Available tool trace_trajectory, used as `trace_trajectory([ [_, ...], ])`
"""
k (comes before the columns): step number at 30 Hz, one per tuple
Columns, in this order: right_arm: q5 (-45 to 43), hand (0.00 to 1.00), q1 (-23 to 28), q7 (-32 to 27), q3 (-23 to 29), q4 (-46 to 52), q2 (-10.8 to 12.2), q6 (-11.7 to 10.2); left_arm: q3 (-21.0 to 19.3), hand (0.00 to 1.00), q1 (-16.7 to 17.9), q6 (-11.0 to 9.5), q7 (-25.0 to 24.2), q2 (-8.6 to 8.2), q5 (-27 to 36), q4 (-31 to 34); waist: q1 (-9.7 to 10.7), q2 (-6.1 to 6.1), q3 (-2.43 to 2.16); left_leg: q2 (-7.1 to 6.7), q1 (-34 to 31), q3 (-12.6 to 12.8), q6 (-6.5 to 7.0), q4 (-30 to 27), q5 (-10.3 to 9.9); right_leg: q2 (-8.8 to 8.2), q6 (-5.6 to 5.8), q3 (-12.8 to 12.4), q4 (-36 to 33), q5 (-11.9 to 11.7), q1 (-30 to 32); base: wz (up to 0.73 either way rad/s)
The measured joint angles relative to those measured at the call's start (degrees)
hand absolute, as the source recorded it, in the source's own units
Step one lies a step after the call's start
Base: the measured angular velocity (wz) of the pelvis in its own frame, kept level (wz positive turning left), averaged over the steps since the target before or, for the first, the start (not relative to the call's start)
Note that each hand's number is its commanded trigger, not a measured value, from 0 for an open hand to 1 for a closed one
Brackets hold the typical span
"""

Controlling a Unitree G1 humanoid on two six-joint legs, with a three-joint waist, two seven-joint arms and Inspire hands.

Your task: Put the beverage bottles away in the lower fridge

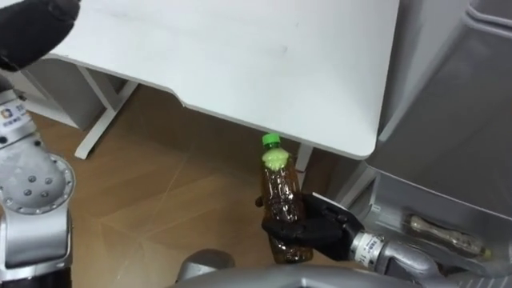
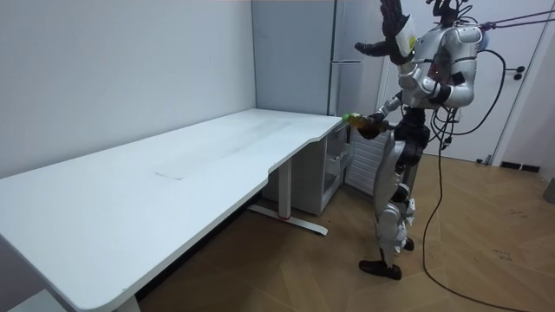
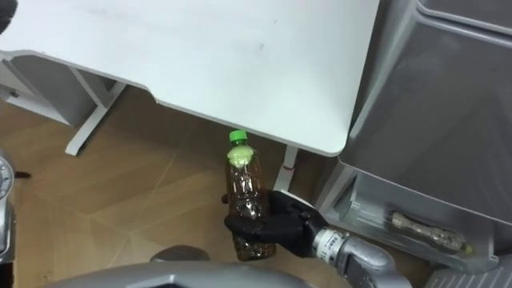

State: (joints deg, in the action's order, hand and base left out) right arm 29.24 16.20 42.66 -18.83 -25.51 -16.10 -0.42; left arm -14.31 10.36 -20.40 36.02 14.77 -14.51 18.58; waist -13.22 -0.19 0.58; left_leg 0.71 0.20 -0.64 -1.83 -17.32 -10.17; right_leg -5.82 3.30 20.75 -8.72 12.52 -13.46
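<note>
Carrying step: the bottle is clamped by fingers of the right hand off the surface's corner. The left hand is raised, fingers spread. Placement into the lower fridge is required next.

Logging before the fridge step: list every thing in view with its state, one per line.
Bottle: tipped nearly level, green cap on, held off the floor.
Right hand: shut round the bottle's lower half.
Left hand: raised high, fingers spread, holding nothing.
Fridge: lower compartment open.
Second bottle: lying on its side in the open compartment.
</note>
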Motion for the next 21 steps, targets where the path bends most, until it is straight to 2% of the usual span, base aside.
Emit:
trace_trajectory([
  [3,0.0,1.0,0.6,-1.3,0.0,1.5,-0.1,1.8,-0.3,0.0,0.6,0.5,1.2,0.0,6.5,-5.6,-0.9,0.08,-0.04,0.02,0.3,0.3,-0.01,0.3,0.0,-0.05,0.04,-0.2,0.0,0.1,0.0,-0.05],
  [7,0.1,1.0,0.6,-2.8,-0.2,2.1,0.4,3.6,-0.1,0.0,1.9,3.9,2.1,-0.15,14.6,-15.2,-2.8,-0.26,-0.26,0.03,0.4,0.6,-0.02,0.9,0.0,-0.08,0.05,-0.4,0.1,0.1,0.3,-0.04],
  [9,0.7,1.0,0.5,-4.1,-0.8,2.1,0.7,4.2,0.2,0.0,2.5,4.8,2.7,-0.34,17.5,-19.7,-3.5,-0.47,-0.38,0.02,0.8,0.7,-0.03,1.3,0.0,-0.09,0.06,-0.6,0.2,0.1,0.1,-0.03],
  [11,2.8,1.0,0.5,-5.4,-1.9,2.2,0.9,4.3,2.0,0.0,5.3,6.5,3.8,-0.64,21.8,-23.4,-4.2,-0.73,-0.4,0.07,1.4,1.1,-0.05,1.8,0.0,-0.12,0.06,-0.9,0.2,0.1,-0.1,-0.07],
  [12,3.1,1.0,0.5,-5.7,-1.9,2.2,1.0,4.3,2.6,0.0,5.8,6.8,3.8,-0.68,22.1,-24.8,-4.3,-0.8,-0.4,0.08,1.4,1.1,-0.05,1.9,0.0,-0.12,0.07,-0.9,0.2,0.1,0.0,0.0],
  [16,5.0,1.0,-1.7,-7.8,-2.4,2.2,1.1,6.4,6.9,0.0,8.4,10.0,3.5,-0.79,24.1,-33.7,-4.3,-1.32,-0.33,0.14,1.2,1.3,-0.05,1.8,0.0,-0.13,0.07,-1.0,0.2,0.1,0.3,-0.02],
  [18,6.0,1.0,-2.4,-8.3,-2.6,2.1,1.2,6.5,9.1,0.0,8.4,10.3,2.6,-0.77,24.1,-38.5,-4.4,-1.54,-0.31,0.14,1.2,1.4,-0.05,1.7,0.0,-0.15,0.07,-1.1,0.1,0.1,0.3,-0.02],
  [21,8.8,1.0,-3.0,-8.5,-3.0,2.1,1.2,6.6,11.7,0.0,8.5,12.1,-0.2,-0.84,24.1,-45.4,-4.2,-2.05,-0.27,0.34,1.4,2.1,-0.05,1.9,0.0,-0.1,0.02,-1.7,0.1,0.1,0.4,-0.1],
])
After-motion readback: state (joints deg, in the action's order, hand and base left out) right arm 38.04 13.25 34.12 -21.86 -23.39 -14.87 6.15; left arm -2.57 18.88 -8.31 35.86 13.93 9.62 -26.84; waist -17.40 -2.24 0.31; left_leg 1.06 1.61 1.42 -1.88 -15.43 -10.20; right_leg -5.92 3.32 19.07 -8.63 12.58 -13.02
